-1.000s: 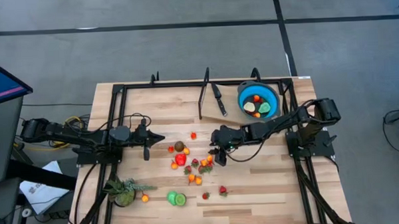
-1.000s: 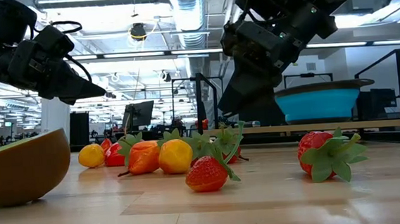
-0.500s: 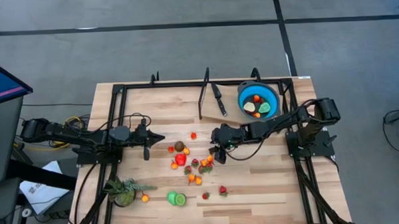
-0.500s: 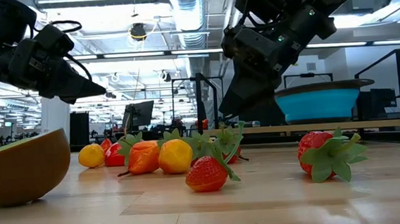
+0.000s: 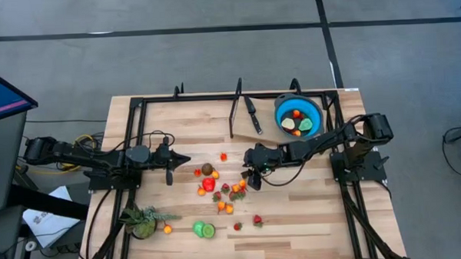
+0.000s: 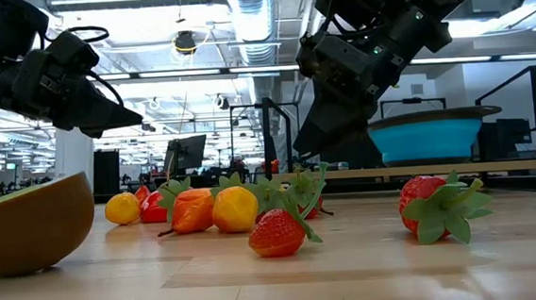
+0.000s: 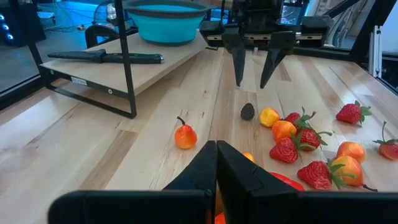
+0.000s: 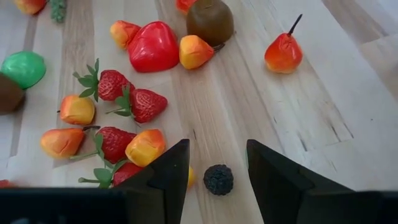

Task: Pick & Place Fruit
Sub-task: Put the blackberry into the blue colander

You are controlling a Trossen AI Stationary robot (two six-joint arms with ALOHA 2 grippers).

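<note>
Small toy fruits [image 5: 221, 190] are lying scattered mid-table, strawberries, orange pieces and a red pepper clustering, a dark berry [image 8: 218, 179] sitting beside them.

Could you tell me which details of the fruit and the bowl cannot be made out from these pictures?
- Blue bowl, low view: its contents are hidden behind its own wall.
- Fruit, high view: the pieces are too small to show fine surface detail.
- Brown fruit, low view: cut off by the picture's edge.
- Dark berry, right wrist view: the right gripper is not touching it.

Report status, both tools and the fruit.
Left tool shut, idle at table's left. Right tool open, held above small dark berry. Yellow fruit lies on the table below.
</note>
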